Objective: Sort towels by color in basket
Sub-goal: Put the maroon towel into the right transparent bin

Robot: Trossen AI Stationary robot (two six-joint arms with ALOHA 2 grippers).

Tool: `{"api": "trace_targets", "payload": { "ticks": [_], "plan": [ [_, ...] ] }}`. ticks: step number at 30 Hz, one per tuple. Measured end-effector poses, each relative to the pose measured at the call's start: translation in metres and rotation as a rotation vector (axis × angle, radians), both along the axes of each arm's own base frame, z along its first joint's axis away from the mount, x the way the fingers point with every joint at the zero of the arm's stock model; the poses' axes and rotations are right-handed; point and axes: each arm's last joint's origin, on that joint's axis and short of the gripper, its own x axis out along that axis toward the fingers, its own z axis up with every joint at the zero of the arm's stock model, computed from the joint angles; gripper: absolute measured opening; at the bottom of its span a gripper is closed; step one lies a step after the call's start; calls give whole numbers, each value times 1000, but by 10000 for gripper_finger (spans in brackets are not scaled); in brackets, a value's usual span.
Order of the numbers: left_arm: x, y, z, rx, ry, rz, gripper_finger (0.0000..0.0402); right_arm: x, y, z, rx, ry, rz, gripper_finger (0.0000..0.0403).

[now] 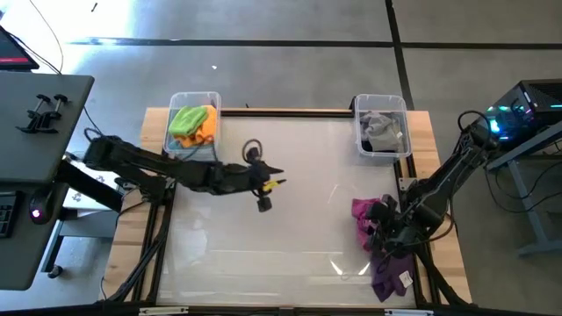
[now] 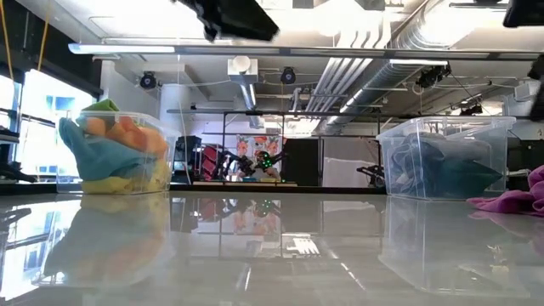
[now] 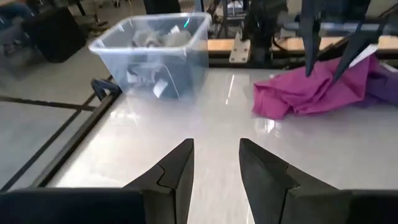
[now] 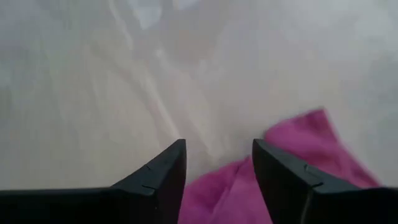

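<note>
Two towels, magenta [image 1: 363, 211] and purple [image 1: 389, 274], still wait near the table's right edge under my right gripper [image 4: 217, 180], fingers apart, left gripper [image 3: 216, 171] open too.

2 bins [image 1: 192, 98] at table [image 1: 290, 202] rear corners, towels [image 1: 379, 239] front-right

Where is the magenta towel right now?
In the high view the magenta towel lies on the table's right side, below the bin of grey towels and beside the purple towel, with the right end effector open just above it.
</note>
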Motion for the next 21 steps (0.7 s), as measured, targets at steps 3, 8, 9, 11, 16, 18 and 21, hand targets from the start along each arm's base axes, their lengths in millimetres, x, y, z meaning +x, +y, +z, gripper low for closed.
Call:
{"api": "trace_targets", "payload": {
  "ticks": [3, 8, 9, 11, 16, 18, 21],
  "plan": [
    [15, -8, -17, -1, -3, -16, 113, 1, -1, 1, -40, -39, -10, 192],
    [35, -25, -43, -6, -20, -54, 113, 1, -2, 1, -72, -57, -1, 195],
    [38, -29, -48, -9, -29, -61, 113, 1, -2, 1, -72, -56, -1, 195],
    [44, -35, -57, -24, -54, -71, 113, 1, -2, 1, -73, -57, -1, 195],
    [58, -52, -74, -46, -162, -116, 113, -1, 1, 2, -84, -67, 17, 195],
    [62, -56, -79, -42, -191, -129, 113, -3, 2, 2, -82, -68, 25, 195],
    [63, -60, -83, -46, -208, -138, 113, -5, 4, 1, -75, -68, 35, 195]
  ]
}}
